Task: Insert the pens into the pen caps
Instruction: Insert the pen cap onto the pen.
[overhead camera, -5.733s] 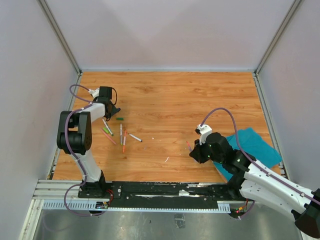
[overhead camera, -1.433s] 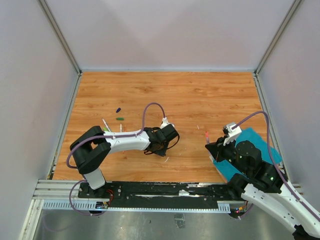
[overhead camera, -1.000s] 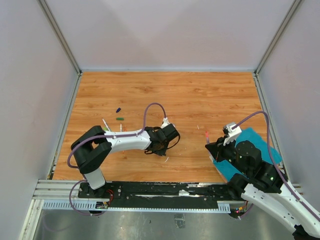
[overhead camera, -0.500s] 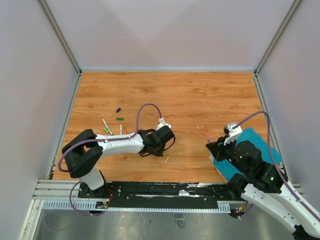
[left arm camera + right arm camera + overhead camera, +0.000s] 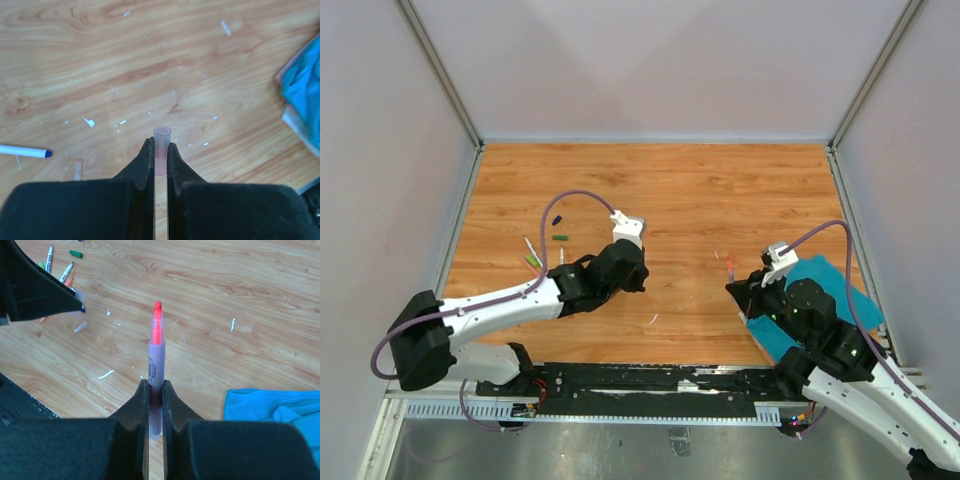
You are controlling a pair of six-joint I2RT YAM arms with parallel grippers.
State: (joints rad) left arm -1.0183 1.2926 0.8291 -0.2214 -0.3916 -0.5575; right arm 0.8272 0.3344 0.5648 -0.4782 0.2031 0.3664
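The left claw (image 5: 160, 145) pinches a small pink cap (image 5: 162, 134) near the middle of the floor. The right claw (image 5: 154, 383) pinches a red-tipped pen (image 5: 155, 356) at lower right. They are well apart. No pen looks capped yet. Loose pens (image 5: 529, 247) lie at left.

- Pens: at least five, namely one red-tipped pen (image 5: 155, 357), one blue-tipped pen (image 5: 24, 151) and three or more clustered pens (image 5: 529, 248), partly hidden.
- Caps: three, namely pink cap (image 5: 162, 136), green cap (image 5: 560, 238) and purple cap (image 5: 556, 219).
- Pale short tube (image 5: 76, 170): one.
- Teal cloth (image 5: 825, 285): one.
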